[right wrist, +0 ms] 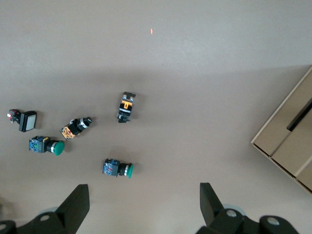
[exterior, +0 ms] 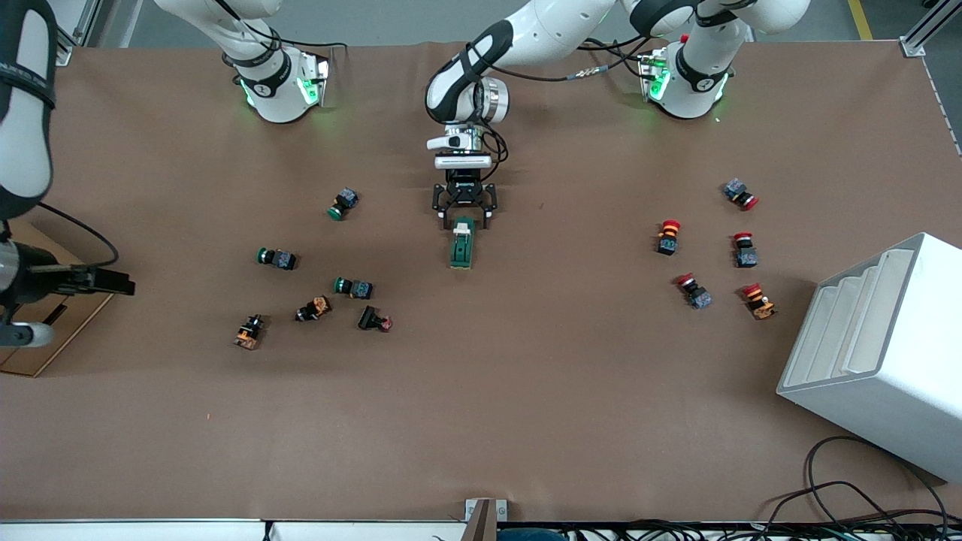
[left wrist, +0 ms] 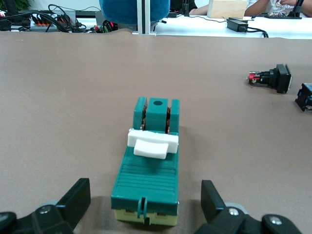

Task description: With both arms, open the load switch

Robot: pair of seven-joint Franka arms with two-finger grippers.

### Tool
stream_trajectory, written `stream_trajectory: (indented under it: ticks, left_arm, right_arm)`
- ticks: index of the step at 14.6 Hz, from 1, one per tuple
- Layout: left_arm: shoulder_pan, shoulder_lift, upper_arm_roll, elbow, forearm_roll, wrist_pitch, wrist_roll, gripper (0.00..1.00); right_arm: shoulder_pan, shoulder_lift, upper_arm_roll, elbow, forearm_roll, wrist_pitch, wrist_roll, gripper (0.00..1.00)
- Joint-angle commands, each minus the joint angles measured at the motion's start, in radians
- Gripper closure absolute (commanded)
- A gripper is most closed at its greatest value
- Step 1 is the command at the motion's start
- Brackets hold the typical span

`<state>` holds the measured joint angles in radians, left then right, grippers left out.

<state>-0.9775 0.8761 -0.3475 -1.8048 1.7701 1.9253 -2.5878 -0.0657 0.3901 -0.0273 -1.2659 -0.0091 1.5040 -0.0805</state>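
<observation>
The load switch (exterior: 461, 244) is a dark green block with a white sliding tab (left wrist: 152, 144), lying flat on the brown table near the middle. My left gripper (exterior: 464, 218) is low at the end of the switch farther from the front camera. It is open, and its fingers (left wrist: 78, 200) stand apart on either side of the switch body (left wrist: 148, 170) without touching it. My right gripper (exterior: 113, 284) hangs open over the right arm's end of the table, with a cardboard box off to the side. Nothing sits between its fingers (right wrist: 73, 202).
Green and orange push buttons (exterior: 353, 287) lie scattered toward the right arm's end, and several red ones (exterior: 668, 236) toward the left arm's end. A white tiered bin (exterior: 879, 353) stands at the left arm's end. A cardboard box (exterior: 45, 330) sits off to the side of the right gripper.
</observation>
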Motion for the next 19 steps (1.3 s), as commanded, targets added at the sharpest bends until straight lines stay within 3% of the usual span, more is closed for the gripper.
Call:
stream_trajectory:
  ticks: [1,7,11,13,19]
  left_arm:
    - [-0.007,0.026,0.002,0.013,0.02,0.004,-0.031,0.0]
    - [-0.007,0.026,0.002,0.013,0.02,0.003,-0.032,0.0]
    - [-0.007,0.026,0.002,0.013,0.018,0.004,-0.032,0.0]
    - [-0.007,0.026,0.002,0.013,0.018,0.004,-0.032,0.0]
    - [-0.009,0.026,0.002,0.013,0.018,0.004,-0.032,0.0]
  right_arm:
    - [-0.002,-0.048,0.023,-0.038,-0.069,-0.013,-0.002,0.0]
    - [-0.003,-0.045,0.029,0.078,-0.06,-0.125,0.004,0.0]
    - [0.007,-0.072,0.033,0.08,-0.009,-0.22,0.008,0.0]
    - [-0.011,-0.099,0.026,0.065,0.029,-0.228,0.004,0.0]
    - [0.006,-0.203,0.024,-0.062,0.031,-0.182,0.004,0.0]
